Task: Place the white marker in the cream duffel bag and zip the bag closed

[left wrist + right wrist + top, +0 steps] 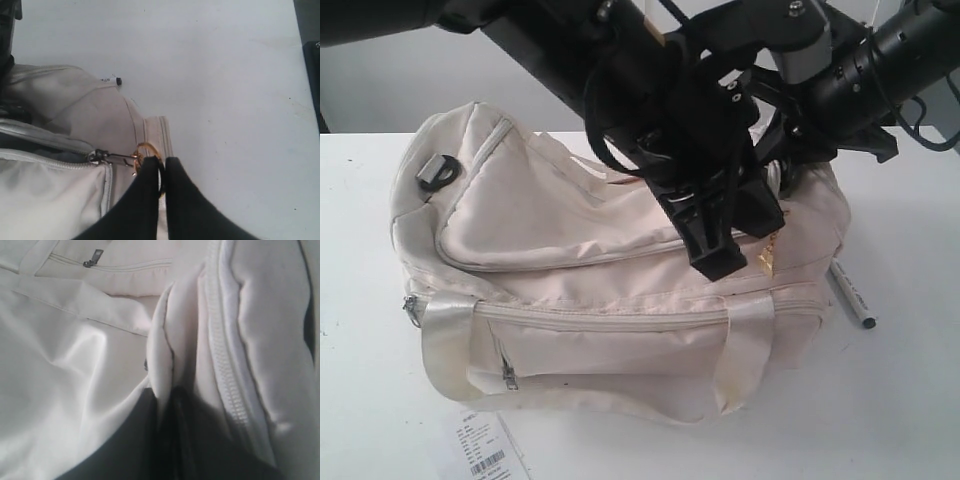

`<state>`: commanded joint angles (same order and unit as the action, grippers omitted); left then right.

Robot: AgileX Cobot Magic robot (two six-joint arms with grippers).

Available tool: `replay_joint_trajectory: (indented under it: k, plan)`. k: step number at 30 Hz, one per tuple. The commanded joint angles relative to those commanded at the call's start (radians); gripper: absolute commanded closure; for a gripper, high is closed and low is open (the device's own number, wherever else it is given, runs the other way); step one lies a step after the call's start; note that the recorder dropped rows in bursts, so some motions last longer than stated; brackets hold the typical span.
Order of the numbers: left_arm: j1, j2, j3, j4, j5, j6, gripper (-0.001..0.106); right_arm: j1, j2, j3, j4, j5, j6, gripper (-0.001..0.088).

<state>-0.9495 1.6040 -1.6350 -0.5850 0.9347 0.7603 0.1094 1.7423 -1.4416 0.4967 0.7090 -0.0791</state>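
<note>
Paper tag point(485, 448) frontmost; white marker point(850, 297) diagonal beside cream duffel bag point(570, 235), tip nearward.

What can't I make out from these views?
Inside the bag: exterior view, arms cover the opening.
Far end of the marker: exterior view, behind the bag.
Print on the paper tag: exterior view, too small; bottom edge cuts it.
Tips of the right gripper: right wrist view, dark blur under fabric.

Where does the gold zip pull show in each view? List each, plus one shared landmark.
Exterior: the gold zip pull, at the cream duffel bag's right end, beside the left gripper.
Left wrist: at the zip's end, pinched between the fingers.
Right wrist: not in it.
Shared landmark: the cream duffel bag.
</note>
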Motion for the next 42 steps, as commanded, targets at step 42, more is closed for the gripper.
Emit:
replay_joint_trajectory:
  k: [42]
  plan:
    - [0.000,0.060,0.000,0.175,0.243,0.025,0.105,-0.010,0.000,-0.002,-0.005,-0.092,0.005,0.0868]
